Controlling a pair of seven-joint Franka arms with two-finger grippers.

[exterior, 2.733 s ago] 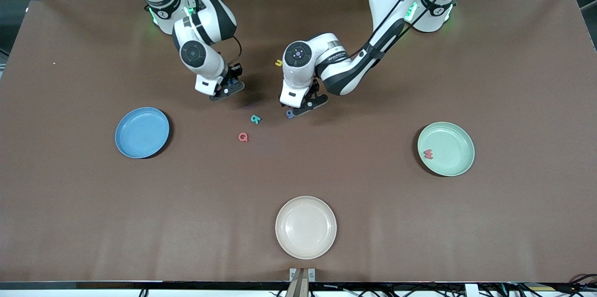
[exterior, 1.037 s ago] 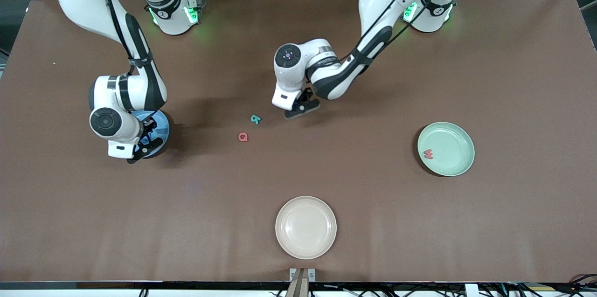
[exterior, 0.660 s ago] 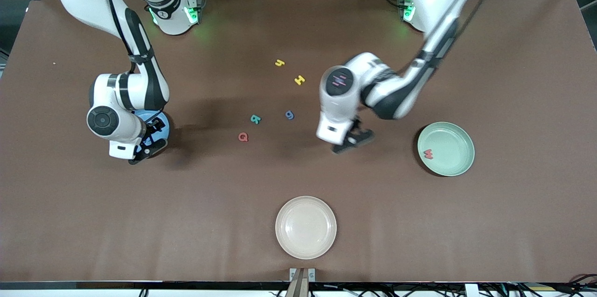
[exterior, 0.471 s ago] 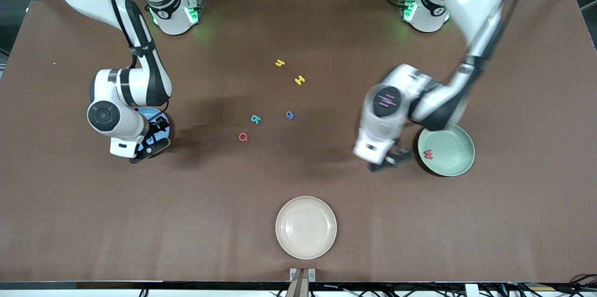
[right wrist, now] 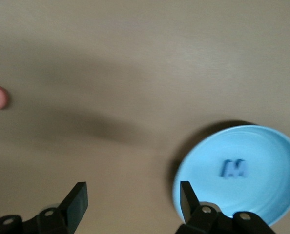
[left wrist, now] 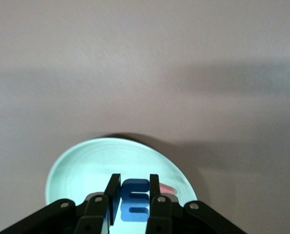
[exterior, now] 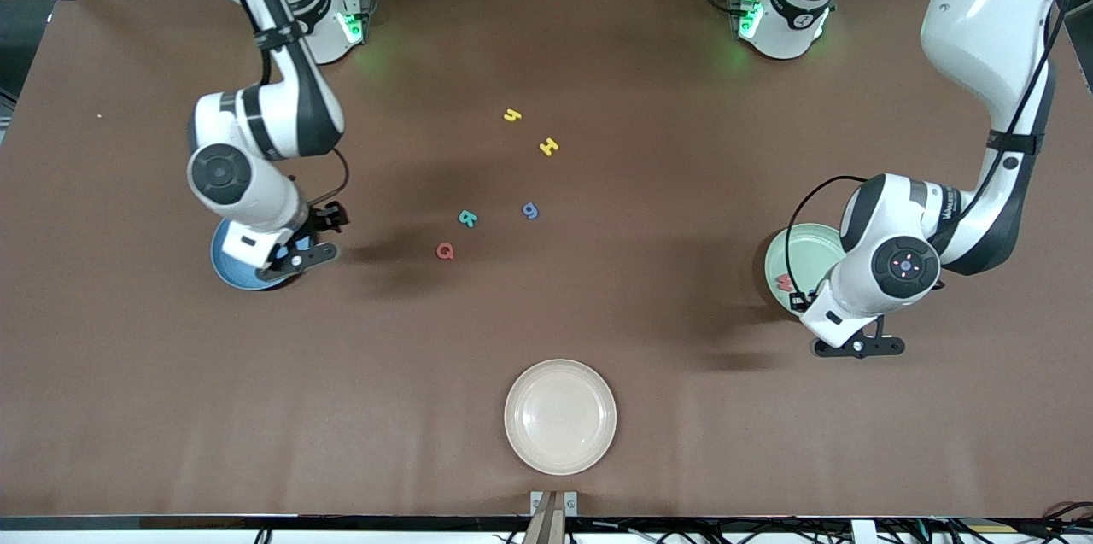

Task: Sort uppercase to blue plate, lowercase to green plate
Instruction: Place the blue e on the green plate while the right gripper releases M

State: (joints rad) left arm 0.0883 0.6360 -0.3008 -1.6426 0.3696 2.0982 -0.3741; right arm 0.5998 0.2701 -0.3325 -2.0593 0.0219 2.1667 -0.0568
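My left gripper point(left wrist: 134, 178) is shut on the blue lowercase m point(left wrist: 135, 201) and holds it in the air over the pale green plate point(left wrist: 86, 161). The red w point(left wrist: 168, 189) lies on that plate point(exterior: 800, 247). My right gripper point(right wrist: 133, 191) stands open and empty above the table beside the blue plate point(right wrist: 267, 146), where the blue W point(right wrist: 234, 168) lies. From the front, this gripper point(exterior: 299, 254) hangs at the blue plate's point(exterior: 229, 268) rim. Loose mid-table are the red Q point(exterior: 445, 250), teal R point(exterior: 467, 218), blue g point(exterior: 530, 210), yellow H point(exterior: 549, 147) and yellow y point(exterior: 511, 114).
A cream plate point(exterior: 559, 416) sits near the table's front edge, nearest the front camera. The left gripper point(exterior: 855, 347) and its arm cover part of the green plate. The right arm's wrist covers most of the blue plate.
My left arm has swung from mid-table to over the green plate with the blue m. My right gripper has opened, left the W on the blue plate and drawn toward mid-table.
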